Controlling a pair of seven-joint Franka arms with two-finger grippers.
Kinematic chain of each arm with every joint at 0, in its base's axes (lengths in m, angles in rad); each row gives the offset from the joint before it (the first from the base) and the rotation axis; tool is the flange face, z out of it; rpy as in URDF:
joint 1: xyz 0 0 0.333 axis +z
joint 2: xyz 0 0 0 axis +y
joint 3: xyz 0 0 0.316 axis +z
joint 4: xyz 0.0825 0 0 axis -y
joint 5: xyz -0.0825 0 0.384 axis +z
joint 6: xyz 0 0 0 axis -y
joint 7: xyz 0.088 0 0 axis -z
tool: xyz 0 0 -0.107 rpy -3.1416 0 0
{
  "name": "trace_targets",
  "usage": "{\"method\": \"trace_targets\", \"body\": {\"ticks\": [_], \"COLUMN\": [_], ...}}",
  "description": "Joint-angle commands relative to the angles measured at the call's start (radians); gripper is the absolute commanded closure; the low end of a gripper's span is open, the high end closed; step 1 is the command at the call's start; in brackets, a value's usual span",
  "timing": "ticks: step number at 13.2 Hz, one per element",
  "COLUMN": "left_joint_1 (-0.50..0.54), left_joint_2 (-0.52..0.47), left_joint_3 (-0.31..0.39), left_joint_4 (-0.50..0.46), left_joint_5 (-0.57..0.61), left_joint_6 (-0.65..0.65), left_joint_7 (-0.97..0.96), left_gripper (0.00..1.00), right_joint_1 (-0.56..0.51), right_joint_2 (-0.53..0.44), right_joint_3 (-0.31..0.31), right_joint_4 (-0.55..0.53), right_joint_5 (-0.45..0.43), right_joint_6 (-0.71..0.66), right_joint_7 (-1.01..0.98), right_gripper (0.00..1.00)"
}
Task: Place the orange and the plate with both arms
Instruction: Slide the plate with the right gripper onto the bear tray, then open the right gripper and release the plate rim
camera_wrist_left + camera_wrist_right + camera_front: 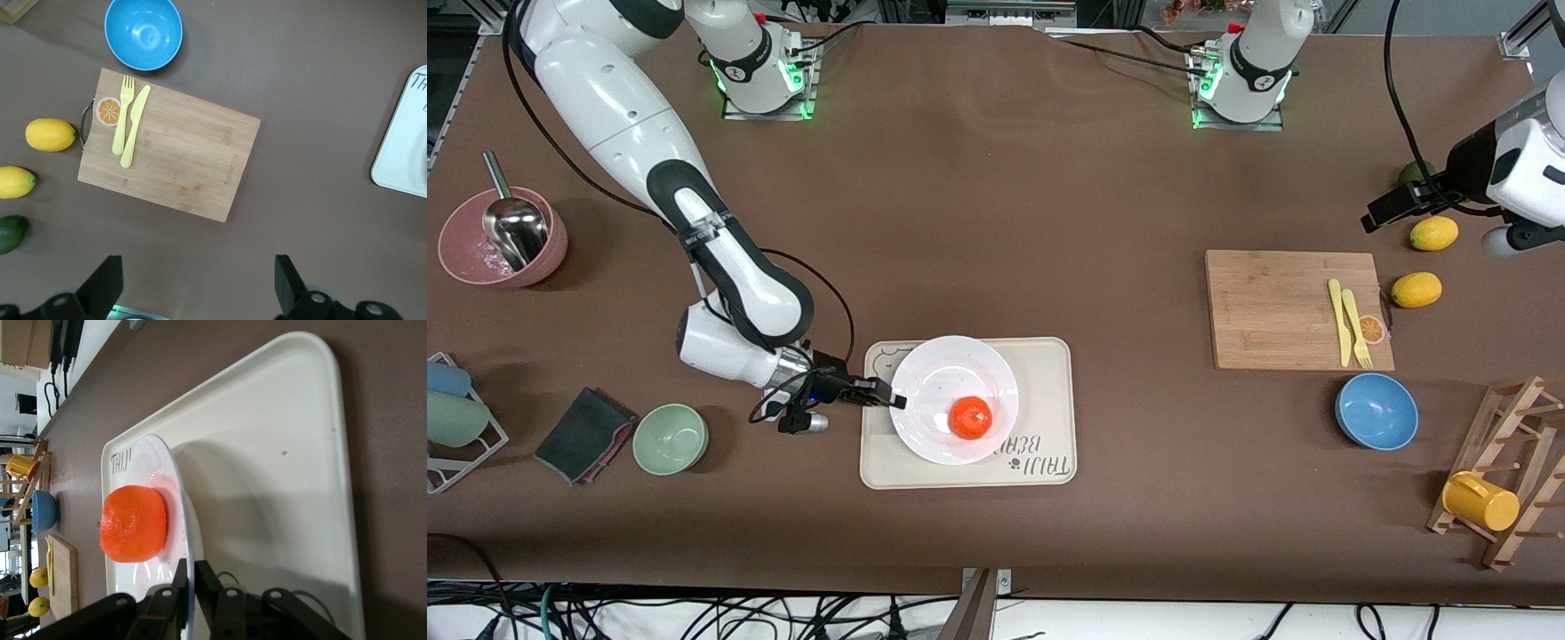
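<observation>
Plate (938, 373) slightly tilted, rim in right claw (891, 397)

Cream bear-print tray (1049, 391) at mid-bench. Wooden cutting board (1272, 307) toward the left arm's end, carrying a yellow fork (1356, 329) and knife (1338, 320); two lemons (1416, 290) beside it, blue bowl (1376, 411) nearer the camera. Green bowl (671, 438), dark cloth (585, 434) and pink bowl with scoop (503, 236) toward the right arm's end. Yellow mug (1480, 502) on a wooden rack (1516, 471).
</observation>
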Motion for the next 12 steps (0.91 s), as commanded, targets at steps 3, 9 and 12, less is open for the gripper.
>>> {"method": "trace_targets", "body": {"ticks": [3,9,12], "left_joint_1": [0.006,0.007,0.007], "left_joint_2": [0.012,0.012,0.012], "left_joint_3": [-0.006,-0.006,-0.006], "left_joint_4": [0.029,0.029,0.029], "left_joint_5": [0.018,0.018,0.018], "left_joint_6": [-0.017,-0.017,-0.019], "left_joint_7": [-0.006,-0.004,-0.004], "left_gripper": [0.00,0.00,0.00], "right_joint_1": [0.046,0.036,0.031], "right_joint_2": [0.022,0.020,0.011], "right_joint_3": [-0.069,-0.103,-0.158], "right_joint_4": [0.076,0.138,0.179], "right_joint_5": [-0.016,-0.062,-0.204], "right_joint_6": [0.006,0.005,-0.078], "right_joint_7": [-0.009,-0.063,-0.063], "right_gripper": [0.16,0.00,0.00]}}
